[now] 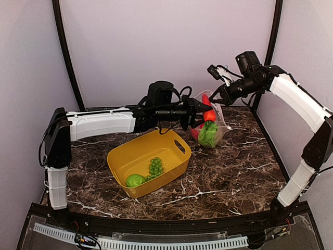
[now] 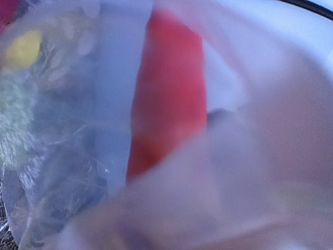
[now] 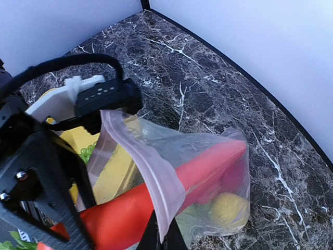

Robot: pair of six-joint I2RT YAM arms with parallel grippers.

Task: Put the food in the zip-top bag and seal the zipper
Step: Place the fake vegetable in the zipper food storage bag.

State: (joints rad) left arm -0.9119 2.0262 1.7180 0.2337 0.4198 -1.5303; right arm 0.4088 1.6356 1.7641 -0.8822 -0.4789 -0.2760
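The zip-top bag (image 1: 222, 125) hangs open at the back right, just above the table. My right gripper (image 1: 214, 98) is shut on its mouth edge, and its fingers (image 3: 165, 234) pinch the whitish zipper (image 3: 149, 175). My left gripper (image 1: 202, 117) is shut on the red-orange carrot (image 3: 114, 219) and holds it halfway through the mouth. A yellow lemon (image 3: 229, 208) lies at the bag's bottom with red and green pieces. In the left wrist view, blurred plastic covers the fingers, and the carrot (image 2: 166, 94) shows through it. Green grapes (image 1: 155, 166) and a green round one (image 1: 135, 180) lie in the yellow tub (image 1: 171, 140).
The tub stands at the table's middle, just left of the bag and under the left arm. White walls close the back and both sides. Bare dark marble (image 1: 239, 166) lies in front of the bag, on the right.
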